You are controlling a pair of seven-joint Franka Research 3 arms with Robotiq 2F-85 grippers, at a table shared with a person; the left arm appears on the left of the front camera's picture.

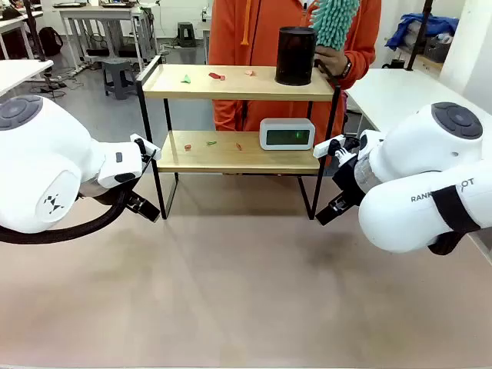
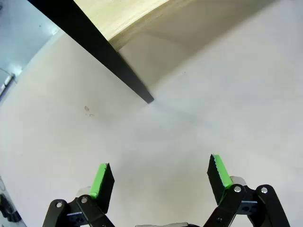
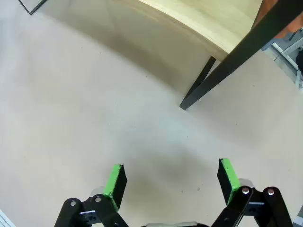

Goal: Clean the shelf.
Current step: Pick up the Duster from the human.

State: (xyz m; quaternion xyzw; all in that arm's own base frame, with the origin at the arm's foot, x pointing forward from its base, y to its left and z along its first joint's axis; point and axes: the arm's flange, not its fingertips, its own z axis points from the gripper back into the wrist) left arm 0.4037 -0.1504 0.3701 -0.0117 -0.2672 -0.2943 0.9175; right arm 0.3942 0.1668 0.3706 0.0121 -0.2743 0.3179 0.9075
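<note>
The shelf (image 1: 231, 83) stands at the far middle of the table, two light wooden boards in a black frame. Small coloured scraps (image 1: 217, 76) lie on its top board, and more scraps (image 1: 211, 143) on the lower one. My left gripper (image 2: 161, 172) is open and holds nothing, hovering over the table near the shelf's front left leg (image 2: 123, 71). My right gripper (image 3: 173, 177) is also open with nothing in it, close to the front right leg (image 3: 227, 66). In the front view the left gripper (image 1: 142, 206) and right gripper (image 1: 334, 209) flank the shelf.
A person in orange stands behind the shelf holding a teal duster (image 1: 334, 21), with a hand by a black cylinder (image 1: 296, 55) on the top board. A white digital clock (image 1: 287, 134) sits on the lower board. The beige tabletop (image 1: 246, 292) stretches toward me.
</note>
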